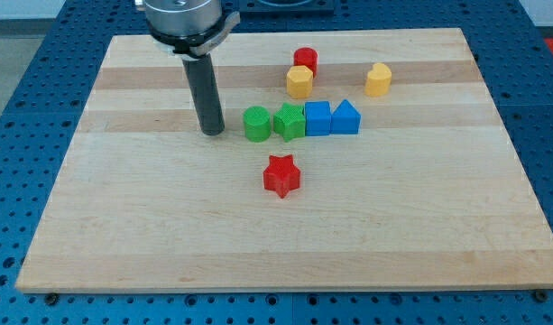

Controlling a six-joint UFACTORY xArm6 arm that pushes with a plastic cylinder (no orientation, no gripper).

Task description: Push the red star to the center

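Tip (213, 132) of rod end effector, no jaws, holding nothing, sits on bench (123, 226) just left of green cylinder (255, 124), well apart from red star (281, 175), which lies below the row, near centre; push apparently not begun.
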